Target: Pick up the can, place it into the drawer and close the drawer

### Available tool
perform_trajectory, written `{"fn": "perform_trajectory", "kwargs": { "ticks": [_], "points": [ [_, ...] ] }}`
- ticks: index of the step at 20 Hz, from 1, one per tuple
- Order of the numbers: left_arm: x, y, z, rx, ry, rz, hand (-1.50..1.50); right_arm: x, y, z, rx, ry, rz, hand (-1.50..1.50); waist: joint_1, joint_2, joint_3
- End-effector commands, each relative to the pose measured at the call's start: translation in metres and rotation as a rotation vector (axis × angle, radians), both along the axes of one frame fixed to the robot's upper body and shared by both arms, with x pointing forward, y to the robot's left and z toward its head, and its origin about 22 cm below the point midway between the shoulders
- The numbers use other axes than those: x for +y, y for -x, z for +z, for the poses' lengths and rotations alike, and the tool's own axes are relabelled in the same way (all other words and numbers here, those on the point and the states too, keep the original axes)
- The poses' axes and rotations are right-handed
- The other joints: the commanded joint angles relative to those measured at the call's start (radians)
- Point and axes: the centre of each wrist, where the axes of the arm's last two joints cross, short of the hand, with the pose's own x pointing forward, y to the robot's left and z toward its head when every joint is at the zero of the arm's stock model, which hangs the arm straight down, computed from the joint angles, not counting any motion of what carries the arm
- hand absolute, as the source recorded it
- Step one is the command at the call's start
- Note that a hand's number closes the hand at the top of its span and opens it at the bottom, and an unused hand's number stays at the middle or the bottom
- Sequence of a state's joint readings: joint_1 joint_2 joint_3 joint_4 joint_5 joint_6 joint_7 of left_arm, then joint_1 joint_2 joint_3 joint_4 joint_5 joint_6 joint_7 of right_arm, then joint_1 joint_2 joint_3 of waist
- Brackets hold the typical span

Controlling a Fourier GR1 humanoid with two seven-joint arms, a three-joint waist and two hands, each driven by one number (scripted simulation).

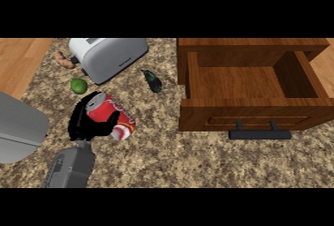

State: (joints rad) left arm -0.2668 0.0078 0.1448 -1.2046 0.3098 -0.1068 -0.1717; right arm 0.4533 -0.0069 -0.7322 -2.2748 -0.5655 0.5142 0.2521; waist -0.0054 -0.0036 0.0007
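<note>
Looking down in the head view: only one hand point(86, 123) shows, at the left of the view, with its grey forearm point(70, 167) coming up from the lower edge. Its black fingers point(79, 115) and thumb are curled round the red can point(111, 115), i.e. clamped on it. The can is tilted, top end up-left, and sits between thumb and fingers; its lower end sticks out to the right of the hand. The can is above the granite table point(169, 154), left of the wooden drawer point(251, 112), approx. level with its front. The drawer is open, with a black handle point(259, 133). Behind the can: a green avocado point(79, 85), a toaster point(108, 56), and a dark eggplant point(153, 81).
</note>
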Motion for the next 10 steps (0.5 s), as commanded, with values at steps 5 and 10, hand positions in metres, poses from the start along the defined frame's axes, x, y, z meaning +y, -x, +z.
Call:
{"fn": "perform_trajectory", "kwargs": {
  "ticks": [5, 10],
  "points": [
    [-0.035, -0.025, 0.072, -0.051, -0.068, 0.030, 1.50, 0.002, 0.011, 0.003, -0.018, -0.002, 0.000, -1.50, -0.006, 0.001, 0.000],
    [-0.059, -0.020, 0.108, -0.077, -0.088, 0.013, 1.50, 0.010, 0.007, 0.008, -0.019, 0.007, 0.000, -1.50, -0.003, 0.001, 0.000]
  ]
}}
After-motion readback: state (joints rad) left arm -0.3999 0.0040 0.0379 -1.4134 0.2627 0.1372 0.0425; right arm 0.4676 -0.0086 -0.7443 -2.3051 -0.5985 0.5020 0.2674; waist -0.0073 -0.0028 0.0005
